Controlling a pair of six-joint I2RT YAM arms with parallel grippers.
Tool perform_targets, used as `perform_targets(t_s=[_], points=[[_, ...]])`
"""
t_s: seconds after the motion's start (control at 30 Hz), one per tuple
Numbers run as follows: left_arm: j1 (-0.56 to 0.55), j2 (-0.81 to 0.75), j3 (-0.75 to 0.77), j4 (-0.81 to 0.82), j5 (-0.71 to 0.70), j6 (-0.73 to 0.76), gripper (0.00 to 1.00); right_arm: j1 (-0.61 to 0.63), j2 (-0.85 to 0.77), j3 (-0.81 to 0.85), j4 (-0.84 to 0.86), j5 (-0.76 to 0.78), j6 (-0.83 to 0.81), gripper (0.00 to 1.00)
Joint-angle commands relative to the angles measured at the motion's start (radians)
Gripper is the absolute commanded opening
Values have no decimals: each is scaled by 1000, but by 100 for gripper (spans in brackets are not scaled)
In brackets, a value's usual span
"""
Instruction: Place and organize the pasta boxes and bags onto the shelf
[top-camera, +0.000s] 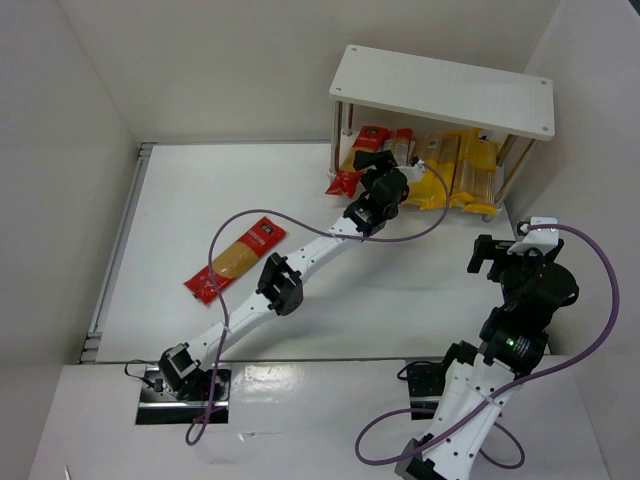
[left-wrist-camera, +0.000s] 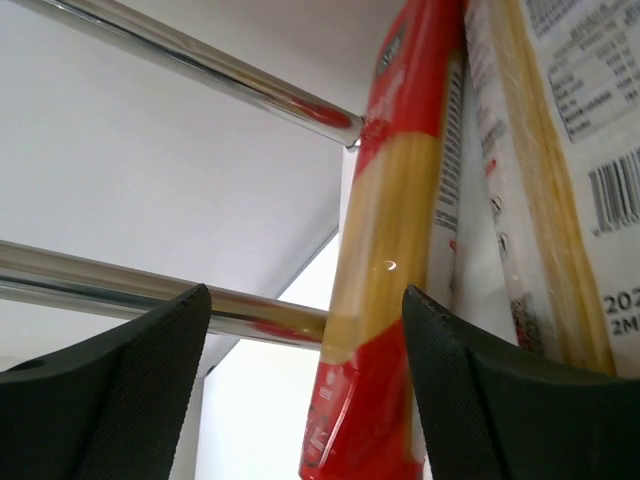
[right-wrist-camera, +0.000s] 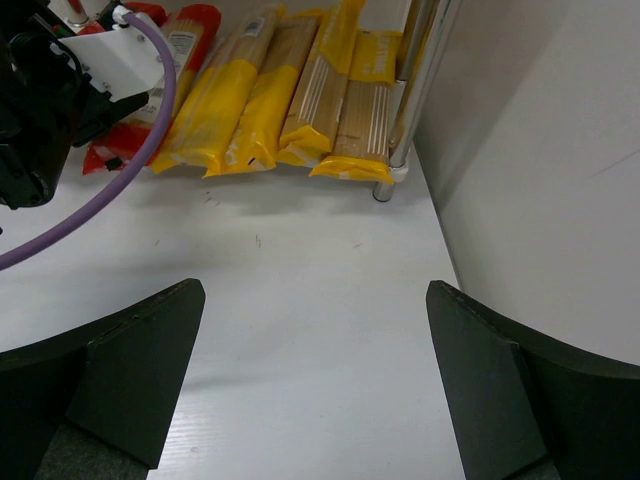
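The shelf (top-camera: 445, 90) stands at the back right, with several spaghetti packs lying under its white top board. My left gripper (top-camera: 374, 162) reaches in at the shelf's left end. In the left wrist view it (left-wrist-camera: 305, 300) is open, and a red-ended pack (left-wrist-camera: 385, 300) stands between the fingers, close to the right finger (left-wrist-camera: 480, 400). Another red-ended pack (top-camera: 235, 258) lies loose on the table to the left. My right gripper (top-camera: 487, 252) is open and empty in front of the shelf's right end. In its wrist view it (right-wrist-camera: 315, 290) faces several yellow packs (right-wrist-camera: 250, 100).
Silver shelf rails (left-wrist-camera: 150, 290) cross the left wrist view. A silver shelf leg (right-wrist-camera: 415, 90) stands by the right wall (right-wrist-camera: 560, 150). The left arm and its purple cable (right-wrist-camera: 110, 190) fill the left of the right wrist view. A metal strip (top-camera: 115, 250) runs along the table's left edge.
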Motion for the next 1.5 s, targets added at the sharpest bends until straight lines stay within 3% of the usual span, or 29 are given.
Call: perform_targets(t_s=[0.0,0.2,0.4,0.67,0.83,0.97,1.1,1.3,1.47], points=[[-2,-19,46,78,-21,13,84,-7,-1,18,5,-10,-8,100],[-11,-53,46,-24,-30,-50,93,-7,-10,18,5,-10,-8,100],[-12,-148,46,-384,-21,-271,94,-7,-21,18,5,-10,-8,100],[-59,-349,46,-631,16,-442,94,-7,-39,18,5,-29,-17,100],[-97,-458,46,-944,117,-584,96,-7,-50,18,5,-38,-27,100],[-87,-562,34,-1240,336,-743,97,-7,-59,9,5,-50,-27,100],[-56,-728,-36,-1241,398,-743,97,-7,-82,9,-4,-59,-27,100],[-56,-1029,-309,-1241,416,-730,100,-7,-111,9,-4,-69,-36,100],[8,-1255,-735,-1241,600,-691,100,-7,-120,9,-4,-78,-45,100]])
